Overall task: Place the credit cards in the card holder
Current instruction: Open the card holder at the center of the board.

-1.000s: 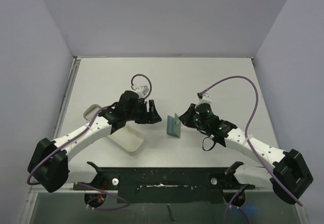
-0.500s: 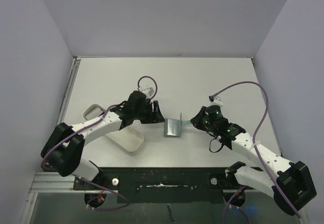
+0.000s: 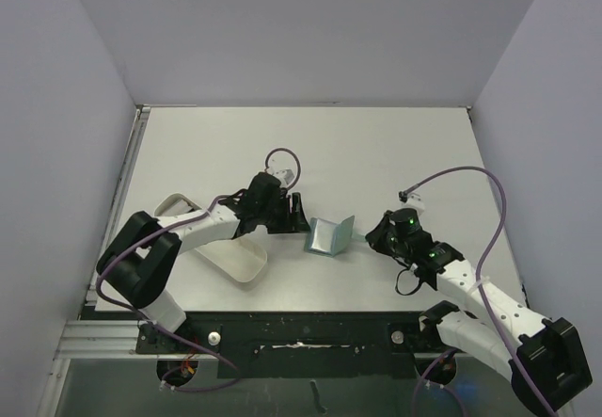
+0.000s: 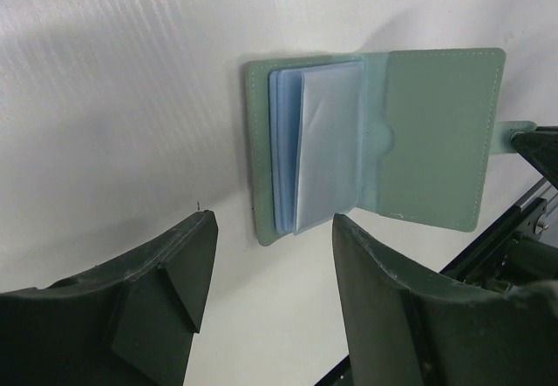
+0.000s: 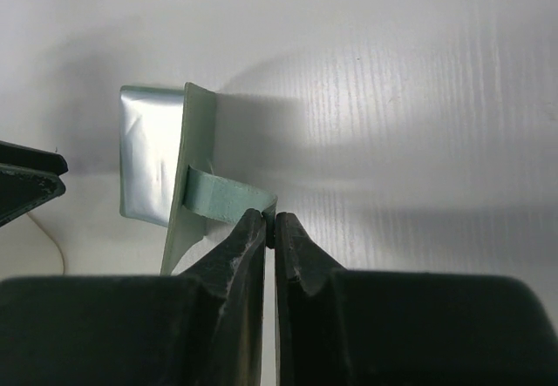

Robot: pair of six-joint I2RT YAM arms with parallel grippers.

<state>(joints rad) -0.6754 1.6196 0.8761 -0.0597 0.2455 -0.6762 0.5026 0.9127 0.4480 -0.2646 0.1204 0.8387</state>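
Observation:
The sage green card holder (image 3: 329, 236) lies open on the table between the arms. The left wrist view shows its light blue slotted inside (image 4: 318, 146). My right gripper (image 3: 370, 236) is shut on the holder's snap tab (image 5: 228, 198) and holds the cover flap up on edge (image 5: 187, 177). My left gripper (image 3: 297, 210) is open and empty, just left of the holder, its fingertips (image 4: 196, 255) apart from it. No credit cards show in any view.
A white oblong plastic tray (image 3: 226, 255) lies under the left arm near the front left. The table's left edge rail (image 3: 122, 191) runs along the side.
My right gripper has drawn back to the right with the tab, and the holder has swung open. My left gripper has moved right toward the holder.

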